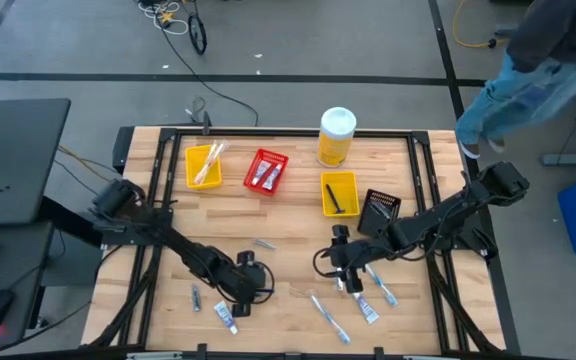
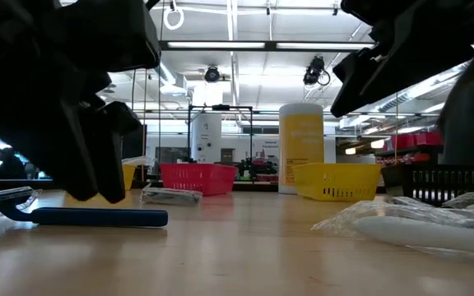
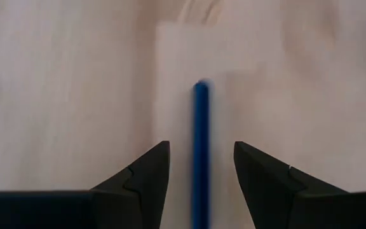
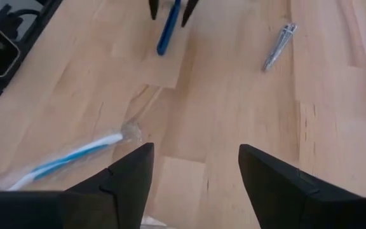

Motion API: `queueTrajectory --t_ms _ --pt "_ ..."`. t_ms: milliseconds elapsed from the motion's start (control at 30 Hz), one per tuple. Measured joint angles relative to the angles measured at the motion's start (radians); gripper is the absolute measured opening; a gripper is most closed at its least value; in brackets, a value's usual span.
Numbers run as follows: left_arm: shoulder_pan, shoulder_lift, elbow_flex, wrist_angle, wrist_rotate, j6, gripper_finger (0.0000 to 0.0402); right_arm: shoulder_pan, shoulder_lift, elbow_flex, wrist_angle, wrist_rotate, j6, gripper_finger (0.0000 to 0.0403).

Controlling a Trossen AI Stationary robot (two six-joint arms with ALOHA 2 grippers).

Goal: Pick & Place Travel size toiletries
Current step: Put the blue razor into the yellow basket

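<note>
While a few toiletries already lie in the yellow [image 1: 204,166] and red plastic bins [image 1: 266,171], most remain on the wooden table [image 1: 288,245]; left gripper [image 3: 200,166] straddles a slim blue-handled razor [image 3: 200,149], jaws spread; right gripper [image 4: 196,166] hovers spread, empty.

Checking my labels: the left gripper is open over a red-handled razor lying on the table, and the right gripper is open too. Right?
Not quite: the handle is blue, not red. The left wrist view shows the razor lying between the open fingers of the left gripper. The right gripper is open too.
</note>
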Motion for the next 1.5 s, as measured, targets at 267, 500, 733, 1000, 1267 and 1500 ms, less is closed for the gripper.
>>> queueTrajectory --t_ms 267,500,733,1000,1267,1500 --pt "-0.002 0.041 0.060 -0.130 0.007 -0.029 0.0185 -0.007 0.000 0.000 -0.002 -0.001 0.000 0.0243" --pt "-0.009 0.055 0.061 -0.139 0.007 -0.035 0.0181 -0.007 0.000 0.000 0.002 -0.001 0.000 0.0254" --pt "-0.008 0.056 0.061 -0.156 0.002 -0.035 0.0119 -0.007 0.000 0.000 0.026 -0.001 0.000 0.0244" --pt "0.005 0.057 0.060 -0.159 0.009 -0.051 0.0059 -0.007 0.070 0.000 0.183 -0.032 -0.024 0.0242" --pt "0.023 0.065 0.097 -0.172 -0.030 0.041 0.0052 -0.041 0.185 0.000 0.367 -0.029 -0.042 0.0251" --pt "0.083 0.064 0.153 -0.162 -0.116 0.100 0.0047 -0.100 0.272 0.000 0.465 -0.065 -0.027 0.0229"
